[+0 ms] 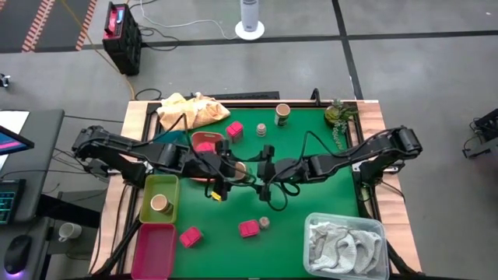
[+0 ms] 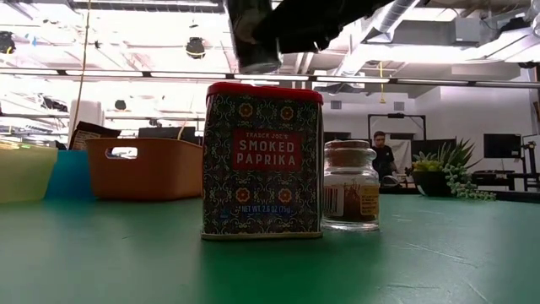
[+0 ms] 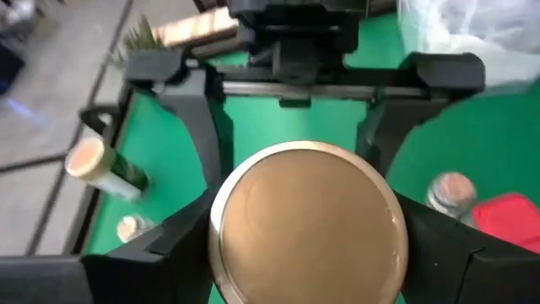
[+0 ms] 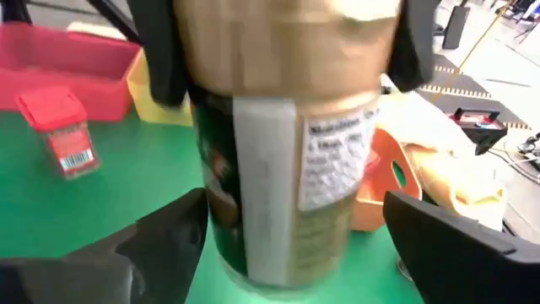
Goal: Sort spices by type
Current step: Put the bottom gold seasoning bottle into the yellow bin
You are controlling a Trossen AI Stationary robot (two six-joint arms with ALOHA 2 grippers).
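Mid-frame in the high view, both arms crowd over a tan-lidded spice cup: left gripper jaws clamp it, right gripper jaws stand apart around it, mostly hiding it.

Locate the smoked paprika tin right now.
In the low view the smoked paprika tin stands upright on the green mat, centre frame, close beside a small cork-lidded glass jar, with an orange bin behind it on the other side.

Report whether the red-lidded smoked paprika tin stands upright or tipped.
Upright: the red-lidded smoked paprika tin rests flat on the green table, lid on top.
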